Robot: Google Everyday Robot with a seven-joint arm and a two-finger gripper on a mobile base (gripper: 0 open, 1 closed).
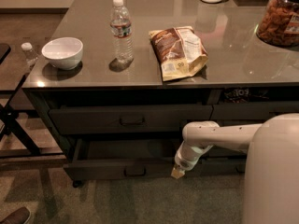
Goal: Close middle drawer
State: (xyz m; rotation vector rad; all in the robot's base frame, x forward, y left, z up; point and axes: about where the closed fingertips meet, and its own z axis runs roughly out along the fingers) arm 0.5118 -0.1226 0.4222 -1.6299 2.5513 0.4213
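The middle drawer (pixel 103 169) is a wide, shallow dark grey drawer, pulled out from the cabinet, with its inside showing as a dark gap behind the front. Its small bar handle (pixel 135 171) sits at the centre of the front. My gripper (pixel 178 172) hangs down from the white arm (pixel 212 136), with its yellowish tip at the drawer's front face, right of the handle. Whether it touches the front I cannot tell.
The shut drawer above (pixel 132 121) has a like handle. On the counter (pixel 233 64) stand a white bowl (pixel 62 52), a water bottle (pixel 121 31), a chip bag (pixel 178 51) and a snack jar (pixel 281 17). A black stand (pixel 14 125) is at the left. My white body (pixel 273 171) fills the lower right.
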